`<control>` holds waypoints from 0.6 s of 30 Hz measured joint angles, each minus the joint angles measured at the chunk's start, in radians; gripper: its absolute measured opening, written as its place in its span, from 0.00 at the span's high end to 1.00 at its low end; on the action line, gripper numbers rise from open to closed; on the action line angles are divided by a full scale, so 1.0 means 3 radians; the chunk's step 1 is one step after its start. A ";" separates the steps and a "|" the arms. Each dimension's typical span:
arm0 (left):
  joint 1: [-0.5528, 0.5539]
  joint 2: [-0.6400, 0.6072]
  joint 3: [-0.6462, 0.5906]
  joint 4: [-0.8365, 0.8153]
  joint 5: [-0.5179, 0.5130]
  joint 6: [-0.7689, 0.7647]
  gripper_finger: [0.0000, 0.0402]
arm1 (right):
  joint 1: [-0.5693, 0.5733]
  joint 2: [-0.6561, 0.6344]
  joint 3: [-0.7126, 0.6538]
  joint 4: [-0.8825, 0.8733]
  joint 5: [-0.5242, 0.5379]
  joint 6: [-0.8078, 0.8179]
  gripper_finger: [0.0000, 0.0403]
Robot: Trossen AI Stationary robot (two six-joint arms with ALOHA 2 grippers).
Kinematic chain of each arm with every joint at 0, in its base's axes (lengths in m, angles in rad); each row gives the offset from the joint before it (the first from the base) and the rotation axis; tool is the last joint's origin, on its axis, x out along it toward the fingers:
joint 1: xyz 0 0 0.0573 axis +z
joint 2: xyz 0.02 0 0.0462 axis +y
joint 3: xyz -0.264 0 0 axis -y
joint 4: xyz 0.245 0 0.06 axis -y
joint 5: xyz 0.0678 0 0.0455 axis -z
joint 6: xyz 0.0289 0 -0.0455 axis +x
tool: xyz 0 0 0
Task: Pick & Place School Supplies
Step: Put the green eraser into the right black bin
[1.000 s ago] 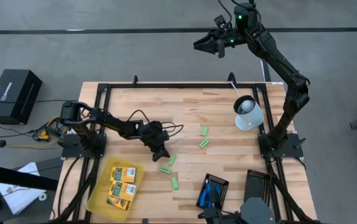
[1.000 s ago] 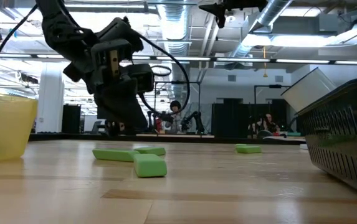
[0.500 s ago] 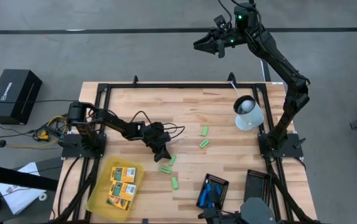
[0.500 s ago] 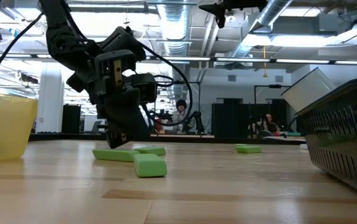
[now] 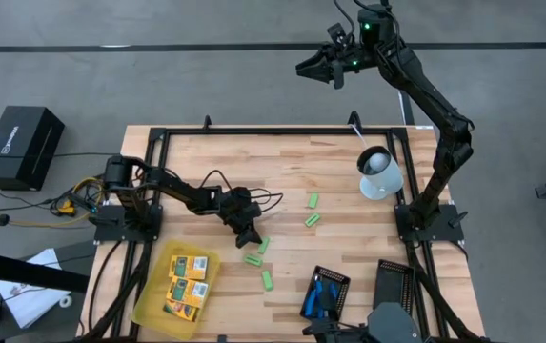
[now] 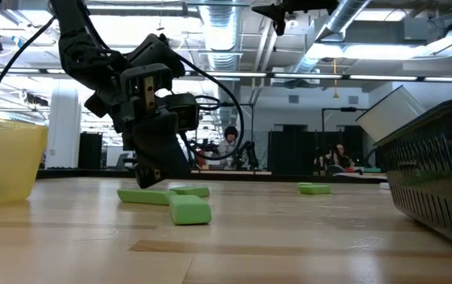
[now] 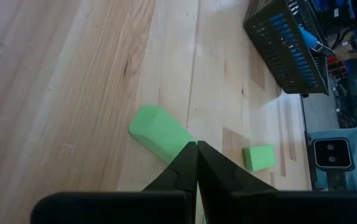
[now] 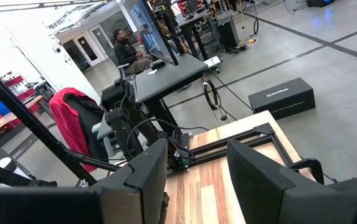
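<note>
Several small green blocks (image 5: 312, 219) lie flat on the wooden table. My left gripper (image 5: 250, 236) is shut and slants down low over the table's middle. Its tips (image 7: 195, 149) stand at the end of one green block (image 7: 159, 132), which lies flat; a second block (image 7: 258, 157) lies just beyond. Yellow-orange packs (image 5: 187, 282) lie in the yellow tray (image 5: 151, 307). Blue-handled scissors (image 5: 324, 291) lie in a black ribbed tray (image 5: 333, 278). My right gripper (image 5: 322, 69) hangs open and empty, high beyond the table's far edge. My left gripper's shut fingertips (image 6: 151, 178) come slanting down from the table's left onto the near end of the green block (image 7: 177, 144). Whether they touch it, I cannot tell. The block lies flat on the table.
A second black ribbed tray (image 5: 394, 284) stands at the near right. A white cup-like thing (image 5: 379, 173) sits by the right arm's base. A black frame (image 5: 253, 133) runs round the table. Bare wood lies at the far left.
My left gripper has sunk a little toward the green blocks, still shut, and then kept still. The blocks have stayed where they were.
</note>
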State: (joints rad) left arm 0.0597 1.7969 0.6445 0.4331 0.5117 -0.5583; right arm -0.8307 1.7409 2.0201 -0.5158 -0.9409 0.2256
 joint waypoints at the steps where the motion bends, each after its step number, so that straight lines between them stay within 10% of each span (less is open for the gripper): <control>1: 0.0000 0.0000 0.0000 -0.0001 0.0000 0.0000 1.00 | 0.0000 0.0000 0.0000 0.0001 0.0000 0.0000 0.61; 18: 0.0017 0.0093 -0.0008 -0.0110 -0.0032 -0.0013 1.00 | 0.0000 0.0000 0.0000 0.0001 0.0001 0.0006 0.61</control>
State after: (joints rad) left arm 0.0647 1.8248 0.6422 0.4001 0.5021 -0.5622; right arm -0.8307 1.7409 2.0201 -0.5154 -0.9406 0.2275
